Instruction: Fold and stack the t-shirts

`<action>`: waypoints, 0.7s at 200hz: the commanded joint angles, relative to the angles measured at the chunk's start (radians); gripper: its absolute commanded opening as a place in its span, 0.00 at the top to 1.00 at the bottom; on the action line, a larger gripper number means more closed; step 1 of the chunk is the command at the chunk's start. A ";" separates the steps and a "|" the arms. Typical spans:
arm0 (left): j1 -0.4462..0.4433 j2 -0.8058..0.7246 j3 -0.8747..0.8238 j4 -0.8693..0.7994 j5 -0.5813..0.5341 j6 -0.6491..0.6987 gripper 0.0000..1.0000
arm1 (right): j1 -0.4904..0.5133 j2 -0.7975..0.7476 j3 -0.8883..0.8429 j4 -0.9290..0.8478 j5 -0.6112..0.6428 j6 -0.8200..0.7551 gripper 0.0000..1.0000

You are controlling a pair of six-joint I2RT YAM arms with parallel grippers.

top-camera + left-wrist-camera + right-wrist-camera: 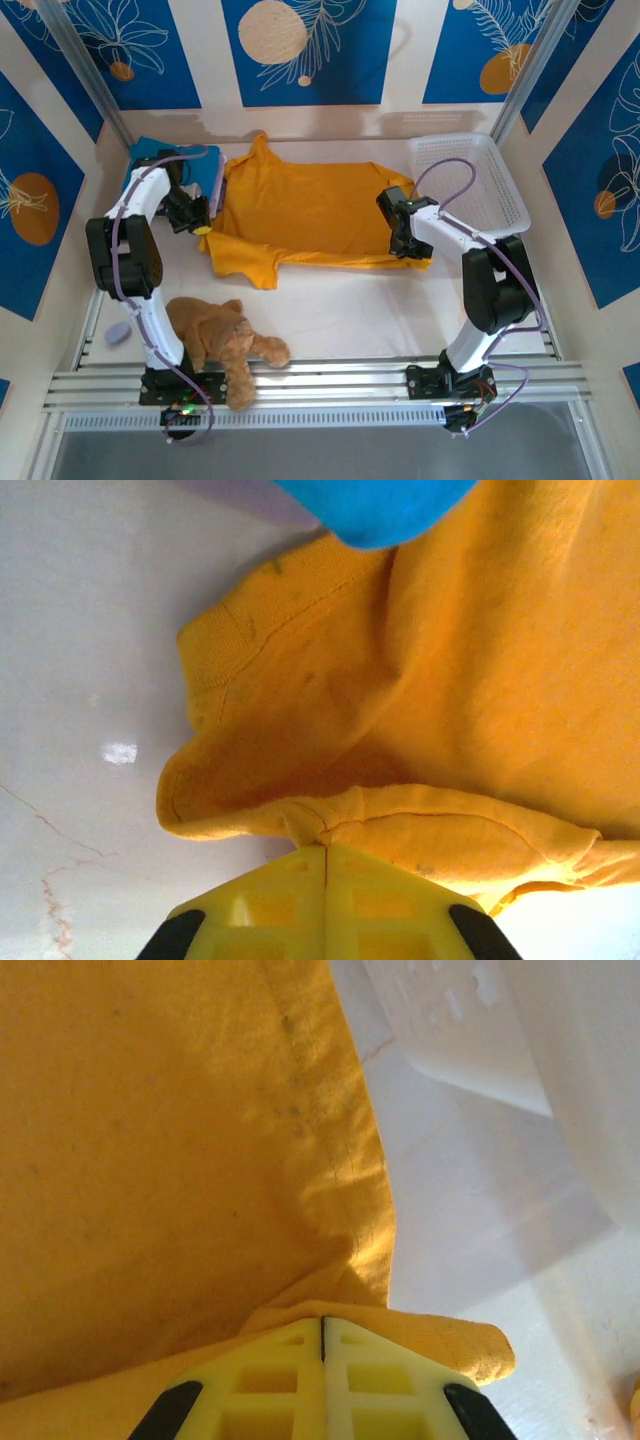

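The mustard-orange t-shirt (300, 215) lies spread across the middle of the table, collar toward the left. My left gripper (200, 226) is shut on the shirt's left edge by the sleeve; in the left wrist view the cloth (420, 700) bunches into the closed yellow jaws (325, 852). My right gripper (403, 247) is shut on the right hem corner, with the fabric (150, 1160) pinched at the jaw tips (322, 1322). A folded blue t-shirt (160, 160) lies at the back left, its edge (375, 505) above the orange cloth. A pale lilac strip (219, 183) shows beside it.
A white perforated basket (470, 180) stands at the back right, close to my right arm. A brown plush teddy (222, 340) lies at the front left near the rail. A small lilac-grey object (118, 333) sits by the left wall.
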 commanded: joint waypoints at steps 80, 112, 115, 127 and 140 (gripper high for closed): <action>0.001 0.082 0.142 -0.103 -0.046 0.035 1.00 | -0.009 0.098 0.089 0.041 -0.003 -0.088 1.00; 0.002 0.087 0.150 -0.095 -0.041 0.033 1.00 | -0.009 0.132 0.121 0.028 -0.001 -0.107 1.00; 0.002 0.089 0.153 -0.095 -0.036 0.032 1.00 | -0.009 0.134 0.123 0.028 0.001 -0.109 1.00; 0.002 0.095 0.164 -0.093 -0.016 0.034 1.00 | -0.009 0.136 0.131 0.022 0.010 -0.113 0.98; 0.002 0.102 0.176 -0.099 -0.007 0.034 1.00 | -0.009 0.136 0.143 0.009 0.005 -0.113 0.95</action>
